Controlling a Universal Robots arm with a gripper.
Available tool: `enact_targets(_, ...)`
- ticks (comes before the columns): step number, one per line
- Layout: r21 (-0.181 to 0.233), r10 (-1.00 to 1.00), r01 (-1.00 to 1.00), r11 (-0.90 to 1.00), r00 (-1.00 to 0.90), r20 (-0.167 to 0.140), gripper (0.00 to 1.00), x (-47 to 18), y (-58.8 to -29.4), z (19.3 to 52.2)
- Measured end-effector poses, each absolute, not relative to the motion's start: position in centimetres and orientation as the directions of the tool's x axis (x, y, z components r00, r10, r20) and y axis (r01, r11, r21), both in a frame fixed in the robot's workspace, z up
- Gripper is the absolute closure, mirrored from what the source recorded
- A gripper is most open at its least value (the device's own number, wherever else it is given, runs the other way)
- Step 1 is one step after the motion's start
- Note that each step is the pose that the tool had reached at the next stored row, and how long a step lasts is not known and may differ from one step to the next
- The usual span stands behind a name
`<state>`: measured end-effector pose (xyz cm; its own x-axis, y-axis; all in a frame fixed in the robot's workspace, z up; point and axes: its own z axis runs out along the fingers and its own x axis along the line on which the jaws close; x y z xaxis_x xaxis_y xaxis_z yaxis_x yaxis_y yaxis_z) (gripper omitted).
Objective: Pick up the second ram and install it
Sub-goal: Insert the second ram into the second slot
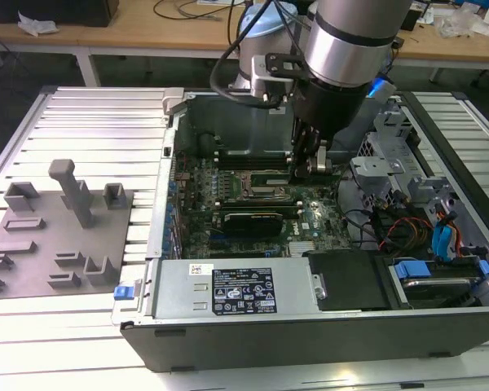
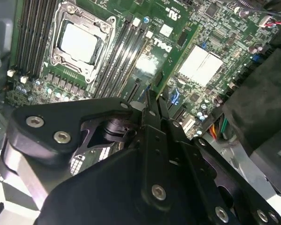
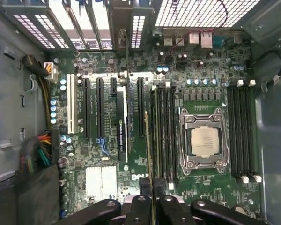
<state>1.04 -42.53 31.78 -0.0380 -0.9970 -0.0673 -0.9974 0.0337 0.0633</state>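
The second ram (image 3: 149, 161), gripped edge-on by the tool (image 1: 310, 163) upper-middle in the exterior view, parallels the memory slots (image 3: 165, 136), likely to fit them.

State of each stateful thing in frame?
gripper, shut on ram
ram, held on edge over the slots; seating unclear
case, lying flat, side open
socket, latched over processor
card, seated
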Motion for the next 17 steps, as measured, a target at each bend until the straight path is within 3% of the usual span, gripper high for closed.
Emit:
enact_targets(5, 0.063, -0.998, -0.997, 0.039, -0.042, -0.053, 0.87, 0.5, -41.4, 30.4)
enact_targets(17, 0.063, -0.996, -0.996, 0.058, -0.062, -0.056, 0.87, -1.8, -39.0, 27.4)
